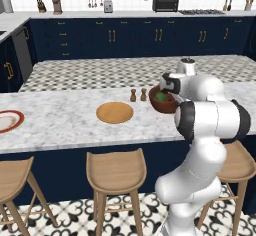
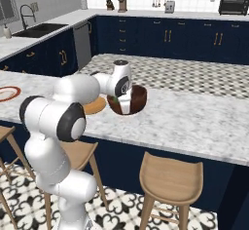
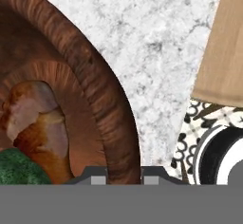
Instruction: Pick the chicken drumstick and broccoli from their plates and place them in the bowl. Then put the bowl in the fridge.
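The hand [image 3: 123, 173] is clamped on the bowl [image 3: 102, 99] rim at 6 o'clock in the hand view — drumstick [image 3: 40, 123] and broccoli [image 3: 21, 168] lie inside, toward 9 o'clock, bowl on the worktop [image 3: 156, 38].

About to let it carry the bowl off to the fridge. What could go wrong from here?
1. The gripper is pinched on just one edge of the bowl, so the bowl may tilt or slip when lifted.
2. The chicken drumstick and broccoli lie loose inside; a tilt could spill them.
3. Two small shakers stand close beside the bowl and could be knocked over during the swing.
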Controlling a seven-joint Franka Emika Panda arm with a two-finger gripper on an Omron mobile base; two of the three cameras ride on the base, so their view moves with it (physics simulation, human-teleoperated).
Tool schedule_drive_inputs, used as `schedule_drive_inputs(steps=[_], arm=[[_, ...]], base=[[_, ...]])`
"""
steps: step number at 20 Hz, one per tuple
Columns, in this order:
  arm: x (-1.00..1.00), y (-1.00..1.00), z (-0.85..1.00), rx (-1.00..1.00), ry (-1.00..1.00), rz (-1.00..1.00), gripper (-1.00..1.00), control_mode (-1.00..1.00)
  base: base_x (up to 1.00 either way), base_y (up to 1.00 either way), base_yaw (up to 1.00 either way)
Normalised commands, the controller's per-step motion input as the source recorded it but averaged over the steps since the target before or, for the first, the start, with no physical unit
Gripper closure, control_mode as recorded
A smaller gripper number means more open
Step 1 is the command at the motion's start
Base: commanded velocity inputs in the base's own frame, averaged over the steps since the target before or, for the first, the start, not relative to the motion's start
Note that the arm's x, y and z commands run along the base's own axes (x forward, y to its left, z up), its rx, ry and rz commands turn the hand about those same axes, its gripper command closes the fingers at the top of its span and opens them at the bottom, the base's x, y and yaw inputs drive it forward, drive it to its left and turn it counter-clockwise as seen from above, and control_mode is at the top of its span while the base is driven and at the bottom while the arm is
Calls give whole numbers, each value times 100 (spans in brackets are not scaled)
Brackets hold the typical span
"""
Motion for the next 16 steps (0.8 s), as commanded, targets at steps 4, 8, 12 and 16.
schedule_drive_inputs(steps=[4,8,12,16], arm=[[-73,24,46,6,-15,-46,100,-100],[-93,3,77,3,5,-11,100,-100],[-100,12,65,7,0,-1,100,-100],[-99,19,26,10,-9,2,100,-100]], base=[[0,0,0],[0,0,0],[0,0,0],[0,0,0]])
